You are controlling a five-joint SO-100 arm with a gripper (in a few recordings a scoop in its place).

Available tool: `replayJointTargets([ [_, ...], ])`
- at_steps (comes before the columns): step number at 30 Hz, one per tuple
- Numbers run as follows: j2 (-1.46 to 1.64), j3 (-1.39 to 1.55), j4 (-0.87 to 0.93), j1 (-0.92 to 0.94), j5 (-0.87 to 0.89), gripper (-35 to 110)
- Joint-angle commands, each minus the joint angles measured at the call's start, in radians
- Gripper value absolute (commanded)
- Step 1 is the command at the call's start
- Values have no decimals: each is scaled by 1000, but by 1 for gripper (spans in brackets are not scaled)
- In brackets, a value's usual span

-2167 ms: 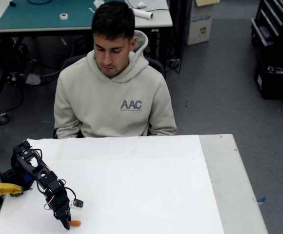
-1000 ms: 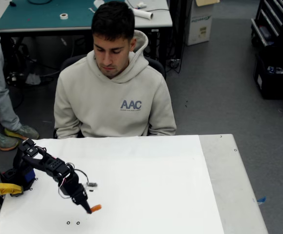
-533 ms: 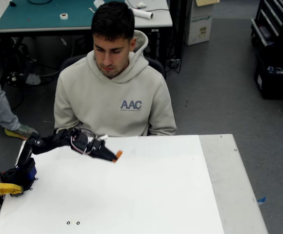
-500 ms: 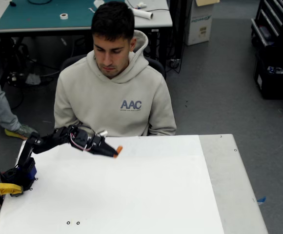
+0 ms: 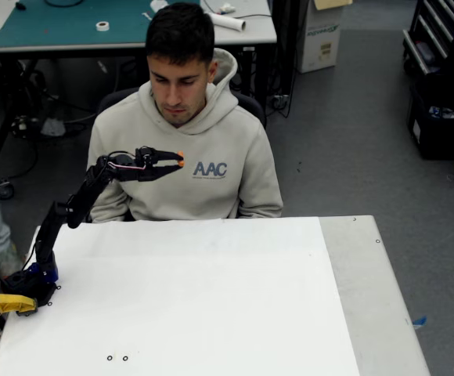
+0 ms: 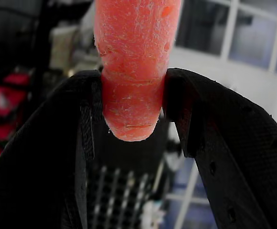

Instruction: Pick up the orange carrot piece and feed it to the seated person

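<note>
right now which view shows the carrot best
The wrist view: the carrot is close up, pinched between the two black fingers, its rounded end and rough skin clear. The fixed view shows it as a tiny orange dot at the gripper tip, held at the person's chest.

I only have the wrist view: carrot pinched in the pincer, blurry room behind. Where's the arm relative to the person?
Observer: The pincer is raised off the table, in front of the seated person's chest, by the fixed view.
Operator: At his mouth yet?
Observer: No. The carrot sits below his chin, beside the AAC print, apart from his face.
Operator: Is he looking at it?
Observer: His head is tilted down toward it; mouth looks closed.
Operator: Anything in the way?
Observer: Nothing between carrot and face. A second person's leg is at the left edge, away from the arm.
</note>
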Motion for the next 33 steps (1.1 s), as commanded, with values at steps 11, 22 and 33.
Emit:
replayJointTargets([
  [11, -227, -405, -14, -144, -35, -3],
  [22, -247, -400, -325, -195, 109, -3],
  [33, -376, -407, -460, -209, 140, -3],
])
